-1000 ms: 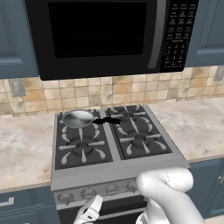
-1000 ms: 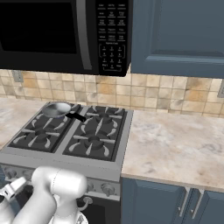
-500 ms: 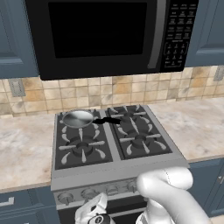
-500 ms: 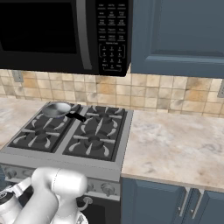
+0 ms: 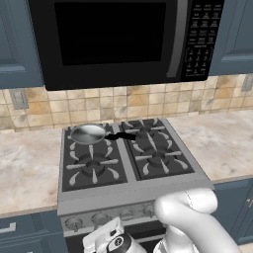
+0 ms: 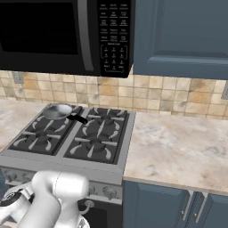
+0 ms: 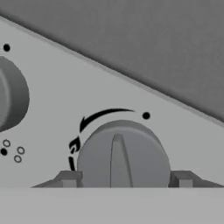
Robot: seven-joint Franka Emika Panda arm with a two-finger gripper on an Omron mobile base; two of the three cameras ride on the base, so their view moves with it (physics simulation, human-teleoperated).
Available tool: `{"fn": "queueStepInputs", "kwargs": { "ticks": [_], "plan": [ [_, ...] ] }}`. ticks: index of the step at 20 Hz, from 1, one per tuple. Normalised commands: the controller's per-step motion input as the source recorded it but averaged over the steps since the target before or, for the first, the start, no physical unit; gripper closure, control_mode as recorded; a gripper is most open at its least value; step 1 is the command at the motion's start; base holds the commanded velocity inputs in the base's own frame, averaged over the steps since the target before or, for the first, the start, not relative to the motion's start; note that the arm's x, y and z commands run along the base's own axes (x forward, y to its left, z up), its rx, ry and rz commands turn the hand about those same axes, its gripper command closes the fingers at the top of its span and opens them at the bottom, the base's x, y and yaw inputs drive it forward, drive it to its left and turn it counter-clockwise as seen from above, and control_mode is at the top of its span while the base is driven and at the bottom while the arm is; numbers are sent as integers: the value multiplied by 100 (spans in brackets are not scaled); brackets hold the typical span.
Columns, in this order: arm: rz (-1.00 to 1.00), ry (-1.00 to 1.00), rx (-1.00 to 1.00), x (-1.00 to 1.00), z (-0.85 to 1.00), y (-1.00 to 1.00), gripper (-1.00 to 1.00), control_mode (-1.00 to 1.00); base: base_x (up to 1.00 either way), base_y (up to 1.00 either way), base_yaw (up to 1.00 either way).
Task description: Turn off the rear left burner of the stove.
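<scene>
The rear left burner (image 5: 90, 134) sits at the back left of the stove (image 5: 133, 190), under the microwave (image 5: 123, 39), and carries a small steel pan (image 5: 88, 133) whose black handle (image 5: 121, 135) reaches toward the rear right burner (image 5: 144, 129). The pan looks empty. In the right base view the same pan (image 6: 58, 111) rests on that burner. Low at the stove's front panel, the gripper (image 7: 122, 181) faces a round grey knob (image 7: 122, 153); its two fingertips (image 7: 68, 178) stand on either side of the knob, close beside it, but contact cannot be told. A second knob (image 7: 11, 94) lies beside it. Marble counter (image 6: 178, 147) flanks the stove.
</scene>
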Motion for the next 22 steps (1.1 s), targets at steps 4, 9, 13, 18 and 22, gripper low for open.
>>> {"fn": "queueStepInputs", "kwargs": {
  "ticks": [4, 9, 13, 18, 22],
  "plan": [
    [12, 0, 27, 29, 17, 24, -100, -100, 0, 0, 0],
    [8, 0, 28, 23, 11, 16, -100, -100, 0, 0, 0],
    [5, 0, 28, 33, 25, 9, -100, -100, 0, 0, 0],
    [3, 0, 27, 32, 23, 13, -100, -100, 0, 0, 0],
    [1, 0, 27, 32, 31, 13, -100, -100, 0, 0, 0]
  ]
}}
